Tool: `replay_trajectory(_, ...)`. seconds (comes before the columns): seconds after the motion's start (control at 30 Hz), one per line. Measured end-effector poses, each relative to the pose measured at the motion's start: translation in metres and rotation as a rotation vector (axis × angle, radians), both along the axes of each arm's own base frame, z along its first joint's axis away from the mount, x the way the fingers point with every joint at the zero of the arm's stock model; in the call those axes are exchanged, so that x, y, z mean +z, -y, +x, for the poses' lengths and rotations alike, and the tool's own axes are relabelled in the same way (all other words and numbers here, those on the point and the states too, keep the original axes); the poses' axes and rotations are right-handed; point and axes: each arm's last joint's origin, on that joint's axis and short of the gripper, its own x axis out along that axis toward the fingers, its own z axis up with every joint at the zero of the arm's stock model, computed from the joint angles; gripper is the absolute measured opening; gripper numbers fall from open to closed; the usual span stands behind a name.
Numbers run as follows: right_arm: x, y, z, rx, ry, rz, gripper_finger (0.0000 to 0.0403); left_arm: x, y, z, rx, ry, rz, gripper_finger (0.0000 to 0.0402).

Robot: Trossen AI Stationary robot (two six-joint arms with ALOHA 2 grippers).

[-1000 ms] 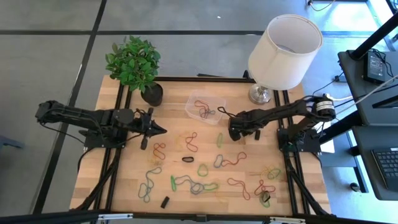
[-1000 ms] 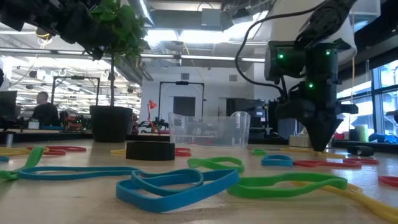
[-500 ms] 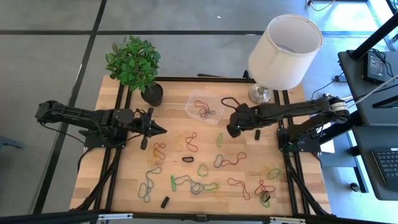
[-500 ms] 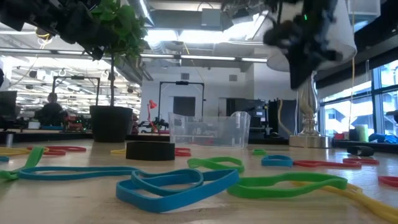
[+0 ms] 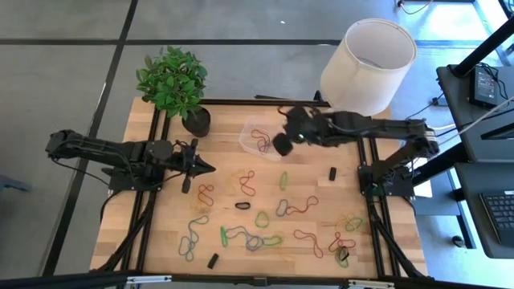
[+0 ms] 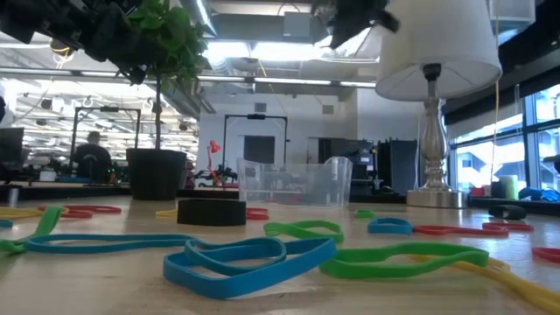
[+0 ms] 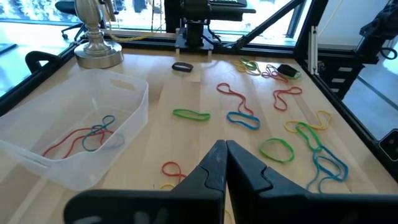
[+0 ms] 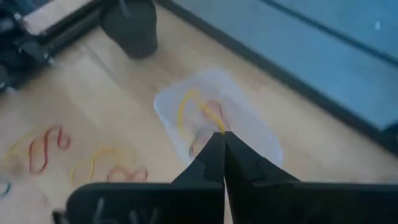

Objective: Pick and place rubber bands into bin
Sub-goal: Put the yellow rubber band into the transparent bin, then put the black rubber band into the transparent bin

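Many coloured rubber bands [image 5: 250,238] lie loose on the wooden table. The clear bin [image 5: 247,135] stands at the far middle with a few bands inside; it also shows in the left wrist view [image 7: 135,99]. My right gripper [image 5: 279,146] hangs high over the bin's right side, slanting down, shut on a yellow rubber band [image 8: 186,102]. My left gripper [image 5: 210,168] waits shut above the table's left half, touching nothing. My right gripper pinches the yellow rubber band between its two fingertips at one end of its loop [image 8: 213,126]. The fingers slant down from the table's right side. The band hangs slack below them, lifted clear, above the bin [image 8: 261,137].
A black plant pot [image 5: 197,121] stands left of the bin, and a lamp [image 5: 366,58] at the far right corner. One small black block [image 5: 332,172] lies right of centre and another [image 5: 213,260] near the front edge. Dark rails run along both sides.
My right gripper has risen high off the table and swung toward the far edge and the left, ending over the bin. It has tipped from pointing nearly straight down to slanting.
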Motion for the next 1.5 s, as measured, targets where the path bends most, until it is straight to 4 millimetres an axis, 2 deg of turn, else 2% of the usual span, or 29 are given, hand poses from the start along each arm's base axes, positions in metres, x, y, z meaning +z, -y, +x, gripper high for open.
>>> replay_trajectory(0.13, -0.018, 0.020, 0.030, 0.034, -0.089, 0.011, 0.0000, 0.000, 0.000, 0.000, 0.000, 0.000, 0.000, 0.0001)
replay_trajectory(0.33, -0.073, 0.052, 0.067, 0.044, -0.234, 0.152, 0.0000, 0.000, 0.000, 0.000, 0.000, 0.000, 0.000, 0.0001)
replay_trajectory(0.5, -0.121, 0.078, 0.078, 0.013, -0.376, 0.264, 0.0000, 0.000, 0.000, 0.000, -0.002, 0.000, -0.003, 0.0001)
replay_trajectory(0.7, -0.153, 0.098, 0.082, 0.024, -0.456, 0.355, 0.0010, 0.000, 0.000, 0.000, -0.003, 0.000, -0.004, 0.0001)
replay_trajectory(0.93, -0.166, 0.106, 0.081, 0.024, -0.496, 0.394, 0.0048, 0.000, 0.000, 0.000, -0.004, 0.000, -0.003, 0.0001)
replay_trajectory(1.17, -0.167, 0.112, 0.073, 0.039, -0.569, 0.394, 0.0076, 0.000, 0.000, 0.000, -0.004, 0.000, -0.001, 0.0001)
replay_trajectory(1.37, -0.172, 0.118, 0.068, 0.037, -0.622, 0.409, 0.0075, 0.000, 0.000, 0.000, -0.004, 0.000, -0.001, 0.0001)
replay_trajectory(1.5, -0.178, 0.123, 0.062, 0.013, -0.702, 0.403, 0.0051, 0.000, 0.000, 0.000, -0.004, 0.000, -0.001, 0.0001)
